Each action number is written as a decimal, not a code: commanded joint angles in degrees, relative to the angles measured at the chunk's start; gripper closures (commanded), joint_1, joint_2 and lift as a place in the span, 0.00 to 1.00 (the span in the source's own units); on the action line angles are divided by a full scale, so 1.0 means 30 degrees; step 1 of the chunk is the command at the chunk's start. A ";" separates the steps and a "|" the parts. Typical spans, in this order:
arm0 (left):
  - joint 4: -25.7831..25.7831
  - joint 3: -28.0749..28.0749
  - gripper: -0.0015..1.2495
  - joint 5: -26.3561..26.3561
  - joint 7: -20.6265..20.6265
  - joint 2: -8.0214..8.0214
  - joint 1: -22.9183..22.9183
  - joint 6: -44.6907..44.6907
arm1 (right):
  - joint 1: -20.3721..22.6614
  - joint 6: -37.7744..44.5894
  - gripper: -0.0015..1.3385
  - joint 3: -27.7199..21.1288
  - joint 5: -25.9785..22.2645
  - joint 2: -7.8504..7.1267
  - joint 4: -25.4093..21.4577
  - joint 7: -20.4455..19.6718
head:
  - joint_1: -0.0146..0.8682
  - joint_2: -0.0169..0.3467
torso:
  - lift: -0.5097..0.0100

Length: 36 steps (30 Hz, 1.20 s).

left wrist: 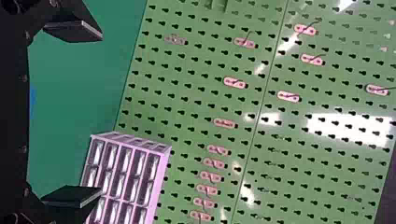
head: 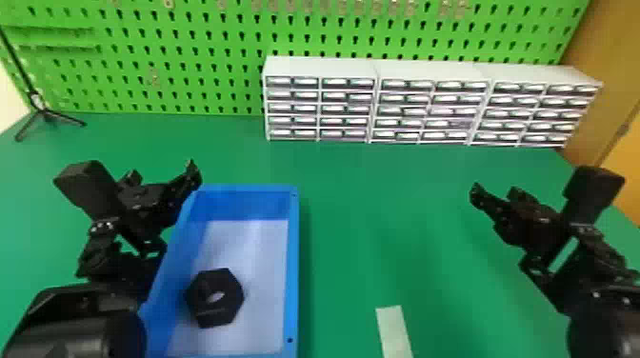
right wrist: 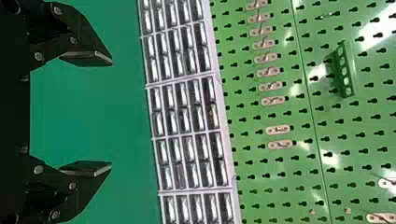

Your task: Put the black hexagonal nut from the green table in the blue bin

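Head view, arms apart, left gripper (head: 162, 175) beside blue bin (head: 294, 238), right gripper (head: 496, 191) over green table (head: 381, 214), both gaping.

Pegboard (head: 200, 71) common to all views

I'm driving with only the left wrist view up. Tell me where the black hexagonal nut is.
Observer: In the head view, the black hexagonal nut lies inside the blue bin, on its pale floor.
Operator: Good. Now give me the state of the right gripper.
Observer: The right wrist view shows the right gripper open, with nothing between its fingers.
Operator: Name something lying to the right of the bin.
Observer: In the head view, a pale strip is on the green table there, near the bottom edge of that view.
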 commanded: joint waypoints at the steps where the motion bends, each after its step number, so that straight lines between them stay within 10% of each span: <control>1: -0.0023 0.0006 0.10 0.0000 -0.0001 0.0000 0.0022 -0.0001 | 0.0000 0.0000 0.35 0.0029 -0.0001 0.0000 0.0000 -0.0001 | 0.80 0.07 | 0.79; 36: 0.0006 -0.0023 0.10 0.0000 -0.0001 0.0000 0.0051 0.0028 | 0.0059 0.0000 0.35 0.0000 0.0057 0.0029 0.0000 -0.0001 | 0.80 0.07 | 0.79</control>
